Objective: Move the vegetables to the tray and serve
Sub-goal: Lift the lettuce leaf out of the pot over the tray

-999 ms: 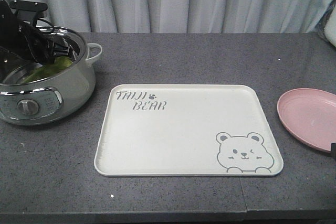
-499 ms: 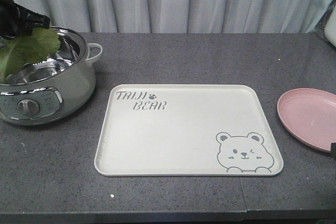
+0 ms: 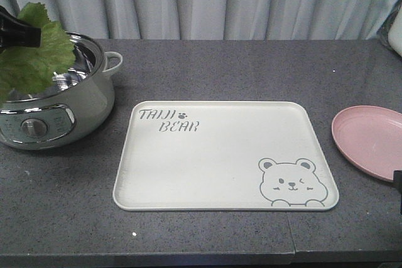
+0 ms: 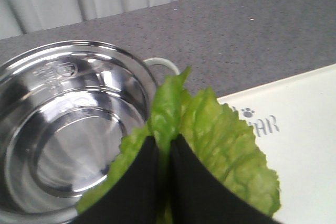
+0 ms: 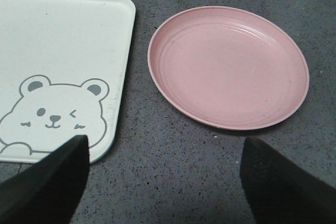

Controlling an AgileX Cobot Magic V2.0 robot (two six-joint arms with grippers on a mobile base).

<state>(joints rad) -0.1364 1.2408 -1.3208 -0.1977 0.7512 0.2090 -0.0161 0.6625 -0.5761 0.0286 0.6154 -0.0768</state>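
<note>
Within the last second the left gripper (image 4: 164,148), clamped on the leaf (image 3: 32,54), had lifted it out of the pot (image 3: 94,105) at the table's (image 3: 207,67) left edge. The tray (image 3: 220,155), mid-table, was bare; carrying across likely came next. The right gripper (image 5: 164,150) stood wide.

We see a dark grey, speckled table (image 3: 220,67) with a seam near its front edge. Three things rest directly on it. Below our left gripper (image 4: 164,145), a little to its left, stands a shiny steel electric pot (image 3: 88,111) with a dial. To that gripper's right lies a cream tray (image 3: 220,167) printed with a winking bear. Ahead of our right gripper (image 5: 165,145) lies a round pink plate (image 5: 228,66), just beside the tray without touching it.
</note>
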